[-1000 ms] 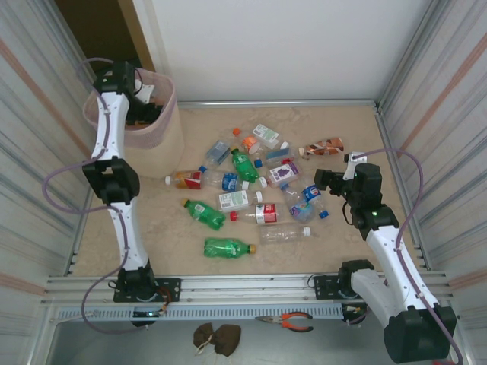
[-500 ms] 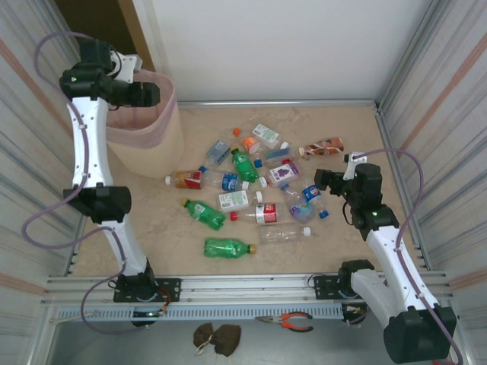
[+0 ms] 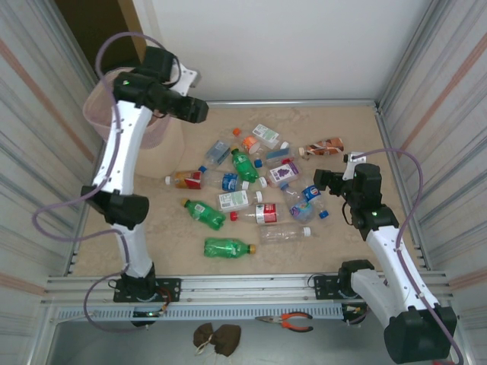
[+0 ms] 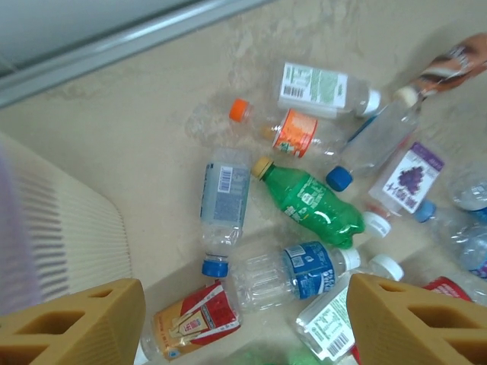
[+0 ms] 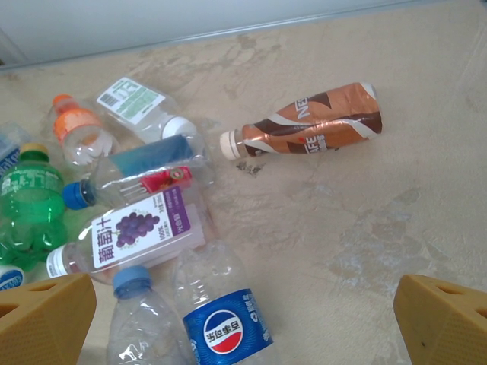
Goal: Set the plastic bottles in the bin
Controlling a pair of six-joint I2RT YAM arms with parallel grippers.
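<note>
Left arm [image 3: 122, 148] has swung off the bin [image 3: 162, 147], contents hidden; both arms' jaws spread, empty.

Left pincer [image 4: 243, 327], spread and empty, hangs over scattered plastic bottles [image 4: 308, 205] — bin [image 4: 68, 236] wall alongside.

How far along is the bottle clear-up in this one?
Done: unclear, what is inside the bin is hidden. In hand: nothing; the left gripper and right gripper are both open and empty. Remaining: about fifteen bottles lying on the table.
</note>
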